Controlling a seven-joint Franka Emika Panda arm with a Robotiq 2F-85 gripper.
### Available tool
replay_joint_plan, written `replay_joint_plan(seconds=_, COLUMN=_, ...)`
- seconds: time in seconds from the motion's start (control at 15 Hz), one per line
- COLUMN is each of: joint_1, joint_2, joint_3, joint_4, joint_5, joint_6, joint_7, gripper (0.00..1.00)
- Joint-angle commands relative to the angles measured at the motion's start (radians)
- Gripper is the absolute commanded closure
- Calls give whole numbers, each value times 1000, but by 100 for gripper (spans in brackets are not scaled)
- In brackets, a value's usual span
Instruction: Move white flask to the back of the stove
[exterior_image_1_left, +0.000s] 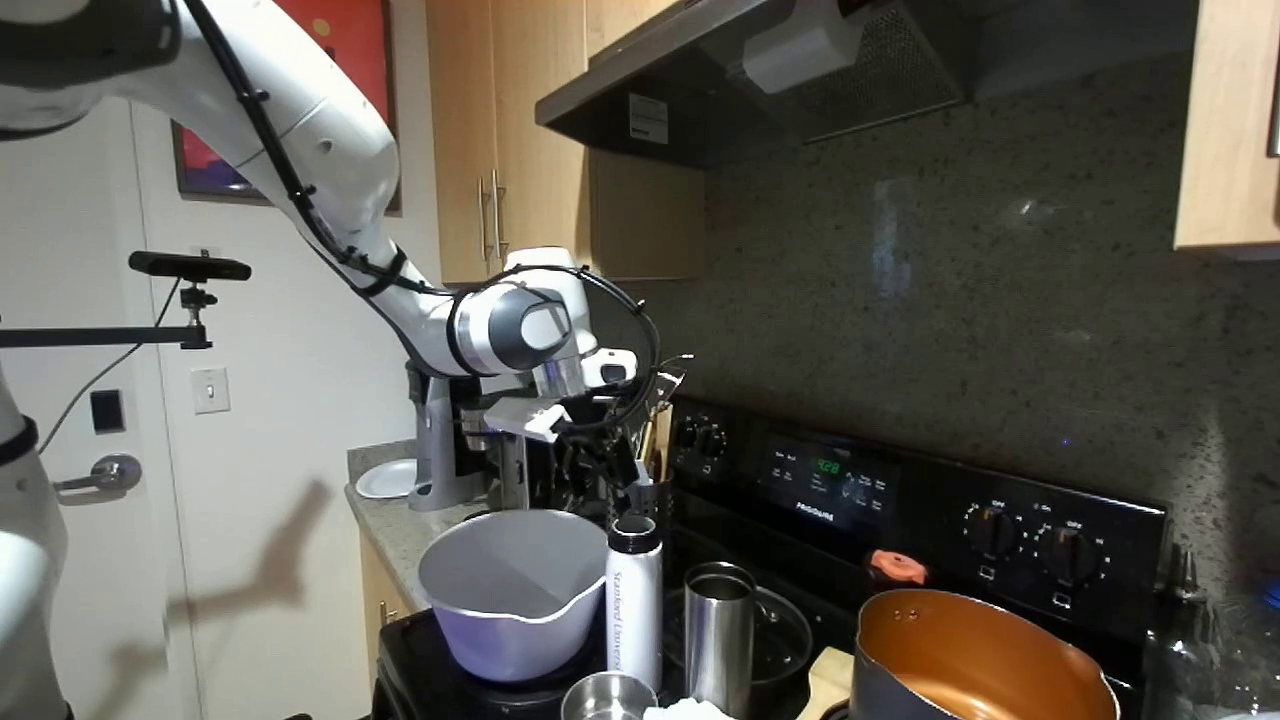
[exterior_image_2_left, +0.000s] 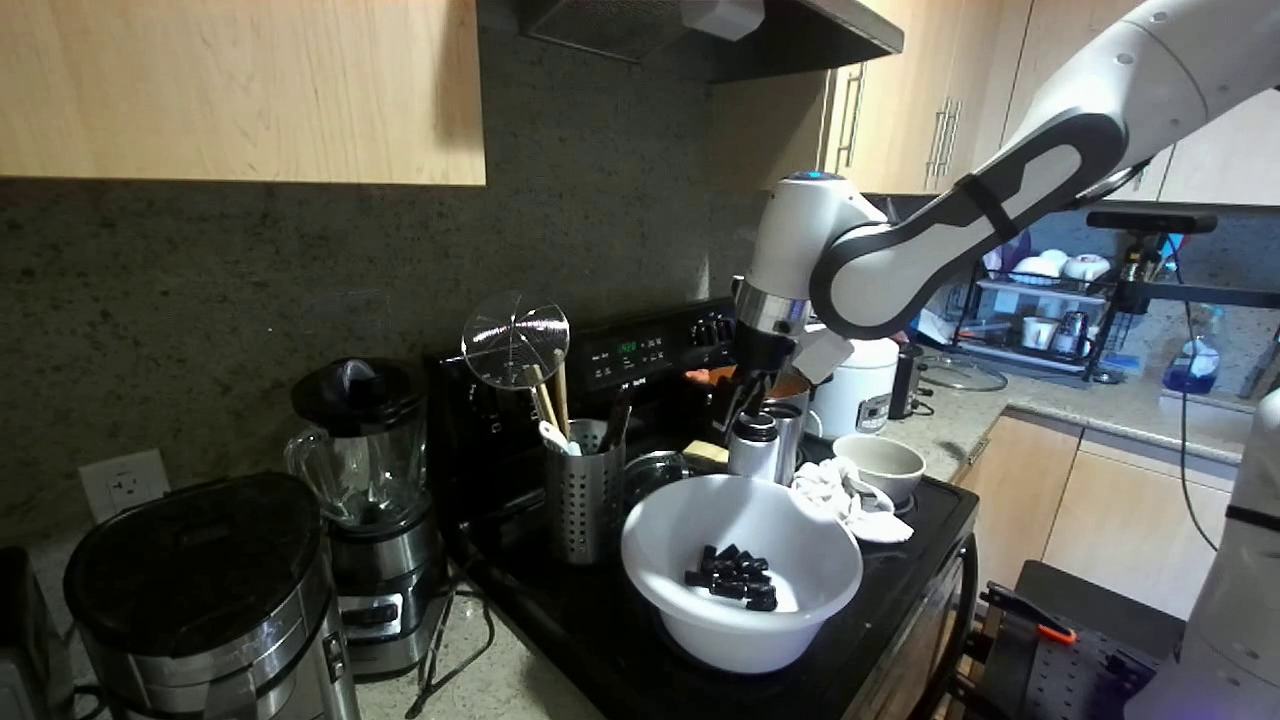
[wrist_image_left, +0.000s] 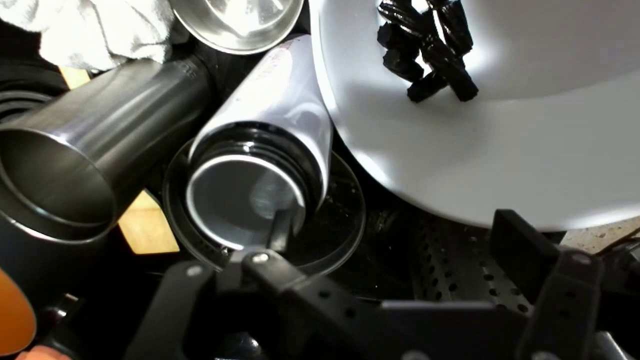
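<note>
Nearest the wrist cam, the black two-finger gripper (wrist_image_left: 400, 237) has its jaws spread wide; in that view one fingertip (wrist_image_left: 281, 230) overlaps the mouth of the tall, slim white cyl. flask (wrist_image_left: 267, 112), can't tell if touching. Flask is upright on the black cooking stove (exterior_image_2_left: 590, 620), open mouth ringed by a black collar, btwn a wide, deep white bowl (wrist_image_left: 440, 160) (just beside) & a tall brushed-steel tumbler (wrist_image_left: 135, 110) (near). Bowl holds short, ribbed black pieces (exterior_image_2_left: 735, 577). By flask's base: a short, shiny steel cup (wrist_image_left: 235, 35), w/ a crumpled white cloth (exterior_image_2_left: 835, 490) near it. A bit farther: round dark lid (wrist_image_left: 340, 232), perforated steel utensil holder (exterior_image_2_left: 585, 505) near bowl, & round dark pot (exterior_image_1_left: 960, 640), copper-coloured inside, past the tumbler. Farthest back: stove's raised glossy black back panel (exterior_image_1_left: 930, 510), w/ knobs & green-lit display; flask stands apart from it.
</note>
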Motion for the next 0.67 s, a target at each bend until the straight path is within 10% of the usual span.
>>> replay_joint_plan(seconds=0.0, joint_1=9, joint_2=48, joint_3=-12, joint_4=58, joint_5=-55, joint_6=-5, joint_7=54, gripper=0)
replay_joint_plan(seconds=0.6, joint_1=6, joint_2=32, joint_3=-42, joint_4=58, joint_5=-169, joint_6=-36, joint_7=129, gripper=0)
